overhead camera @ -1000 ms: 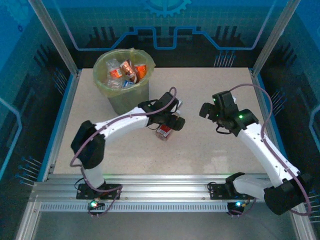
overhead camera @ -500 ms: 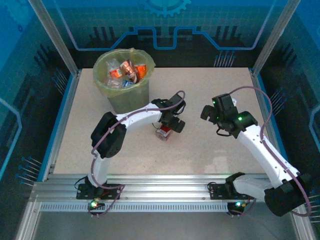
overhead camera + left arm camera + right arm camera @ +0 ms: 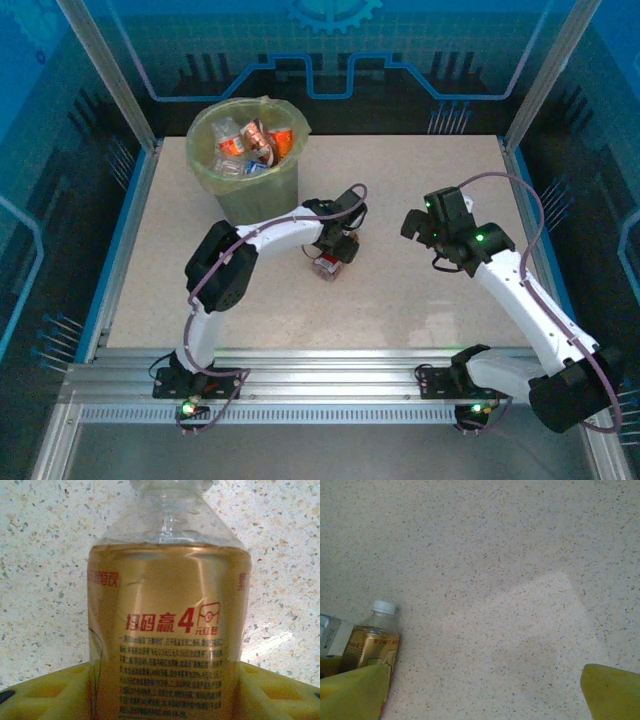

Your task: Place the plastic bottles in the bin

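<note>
A clear plastic bottle with a gold-brown label and red print lies on the table right of the bin. My left gripper is down over the bottle, its yellow fingers pressed against both sides of the label. The bin's yellow-green liner holds several other bottles with orange and red labels. My right gripper hovers open to the right, its fingers wide apart over bare table. The right wrist view shows the held bottle with its white cap at the left edge.
The speckled tabletop is bounded by blue side rails and an aluminium rail at the near edge. Metal posts stand at the back corners. The left arm arches in front of the bin.
The left arm reached further over the bottle and its jaws narrowed onto the bottle's sides. The right arm barely moved.
</note>
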`<action>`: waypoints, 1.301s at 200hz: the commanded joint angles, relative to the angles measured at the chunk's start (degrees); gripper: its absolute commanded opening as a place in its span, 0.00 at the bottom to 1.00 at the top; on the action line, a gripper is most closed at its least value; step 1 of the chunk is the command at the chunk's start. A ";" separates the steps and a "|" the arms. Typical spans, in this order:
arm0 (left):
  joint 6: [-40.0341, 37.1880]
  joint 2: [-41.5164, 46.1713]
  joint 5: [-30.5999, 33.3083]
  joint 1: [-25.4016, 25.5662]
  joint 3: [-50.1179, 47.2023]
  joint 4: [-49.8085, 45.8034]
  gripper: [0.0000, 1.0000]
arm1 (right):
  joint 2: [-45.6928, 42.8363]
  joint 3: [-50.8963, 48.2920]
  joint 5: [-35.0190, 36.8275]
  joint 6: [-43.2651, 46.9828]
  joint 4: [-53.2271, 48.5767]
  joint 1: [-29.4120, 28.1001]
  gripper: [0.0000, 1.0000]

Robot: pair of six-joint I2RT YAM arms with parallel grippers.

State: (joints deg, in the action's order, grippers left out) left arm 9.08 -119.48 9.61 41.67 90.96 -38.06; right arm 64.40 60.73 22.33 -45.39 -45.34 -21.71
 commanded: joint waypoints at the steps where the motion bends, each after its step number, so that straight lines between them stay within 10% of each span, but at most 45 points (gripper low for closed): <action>1: -0.35 3.66 -1.30 -0.45 -1.90 0.97 0.51 | -0.90 -0.39 1.61 -0.47 0.95 0.48 1.00; 85: 4.70 28.42 -9.78 -5.42 -3.19 11.52 0.39 | -1.73 -1.05 1.73 0.74 1.31 0.49 1.00; 184: 26.77 40.00 -10.60 -29.43 -8.94 32.77 0.34 | -2.88 -2.87 -0.01 1.31 2.45 0.41 1.00; 260: 7.73 37.46 -19.36 -42.49 1.83 23.33 0.35 | -1.96 -3.05 -1.45 1.53 3.59 0.36 1.00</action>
State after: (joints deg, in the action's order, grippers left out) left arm 26.57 -81.49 -5.34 2.17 88.12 -13.19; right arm 62.46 58.11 21.87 -44.49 -42.61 -21.69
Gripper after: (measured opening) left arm 0.521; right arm 0.996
